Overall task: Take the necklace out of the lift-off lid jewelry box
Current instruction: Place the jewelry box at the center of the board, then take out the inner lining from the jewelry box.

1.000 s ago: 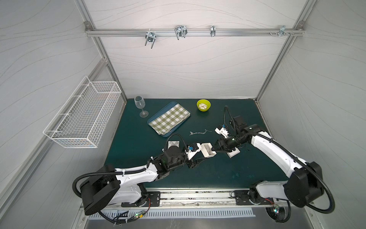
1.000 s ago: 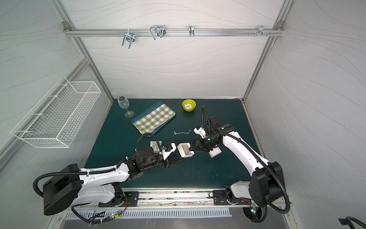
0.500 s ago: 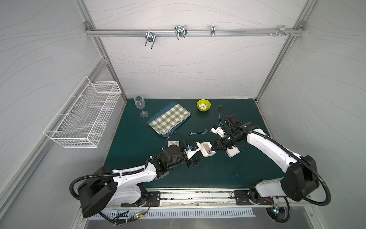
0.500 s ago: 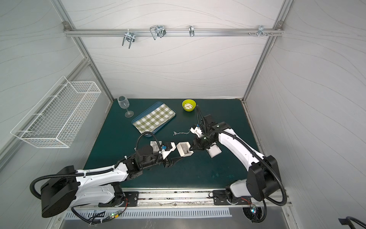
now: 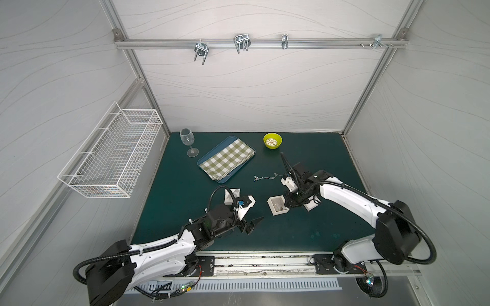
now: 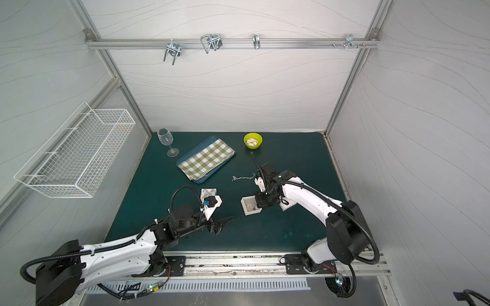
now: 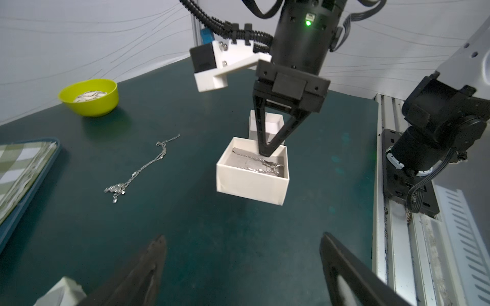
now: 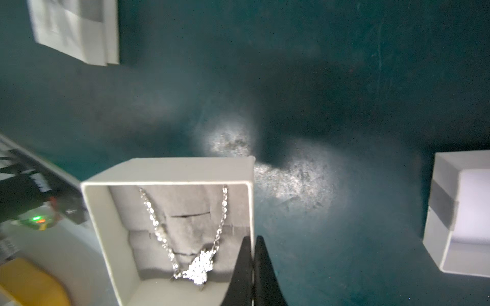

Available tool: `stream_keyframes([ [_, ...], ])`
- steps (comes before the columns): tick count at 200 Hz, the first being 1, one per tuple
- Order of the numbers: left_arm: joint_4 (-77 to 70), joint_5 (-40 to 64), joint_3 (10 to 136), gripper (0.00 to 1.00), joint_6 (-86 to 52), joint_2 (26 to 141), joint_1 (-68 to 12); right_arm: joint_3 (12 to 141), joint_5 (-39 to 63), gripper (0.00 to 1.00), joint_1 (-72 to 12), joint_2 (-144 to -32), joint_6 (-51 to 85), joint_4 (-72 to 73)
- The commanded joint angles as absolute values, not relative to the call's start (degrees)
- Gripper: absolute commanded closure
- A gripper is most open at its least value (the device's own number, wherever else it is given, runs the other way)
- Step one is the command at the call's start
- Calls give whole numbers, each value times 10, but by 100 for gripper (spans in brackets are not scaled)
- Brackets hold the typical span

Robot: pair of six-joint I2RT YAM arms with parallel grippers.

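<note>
The white jewelry box stands open mid-table, its near side looking slightly raised in the left wrist view. A silver necklace with a sparkling pendant lies on the grey pad inside. My right gripper is shut on the box's right wall, one finger inside and one outside. The lift-off lid lies just beyond the box, under the right arm. My left gripper hangs open in front of the box, holding nothing.
A loose silver chain lies on the mat behind the box. A second white box with a ribbon sits by the left wrist. Farther back are a blue tray with a checked cloth, a green bowl and a wine glass.
My left gripper has opened wide and drawn back from the box towards the front. My right gripper has moved onto the box and shut on its wall.
</note>
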State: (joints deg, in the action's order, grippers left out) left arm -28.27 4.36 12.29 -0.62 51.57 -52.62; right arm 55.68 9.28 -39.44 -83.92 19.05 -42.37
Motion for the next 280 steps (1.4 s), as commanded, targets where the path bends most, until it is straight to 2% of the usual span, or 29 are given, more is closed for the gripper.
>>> stream_keyframes([
  [1, -256, -1, 123, 11, -114, 492, -511, 515, 11, 100, -420, -867, 218, -337],
  [12, -249, 9, 122, 12, -169, 491, -492, 504, 12, 100, -424, -879, 231, -313],
  [35, -257, 19, 118, 16, -193, 496, -479, 497, 16, 69, -432, -871, 249, -308],
  [57, -209, 22, 144, 19, -213, 510, -460, 498, 20, 60, -432, -841, 256, -331],
  [122, -183, 81, 202, 38, -324, 629, -446, 532, 41, 57, -461, -772, 269, -418],
  [151, -209, 100, 210, 44, -353, 669, -462, 547, 44, 55, -490, -805, 257, -423],
  [180, -227, 68, 227, 50, -365, 709, -520, 548, 36, 55, -493, -847, 241, -410],
  [213, -293, 85, 243, 59, -388, 778, -544, 553, 28, 53, -495, -891, 217, -390],
  [280, -292, 93, 268, 60, -385, 825, -545, 548, 18, 43, -517, -972, 211, -357],
])
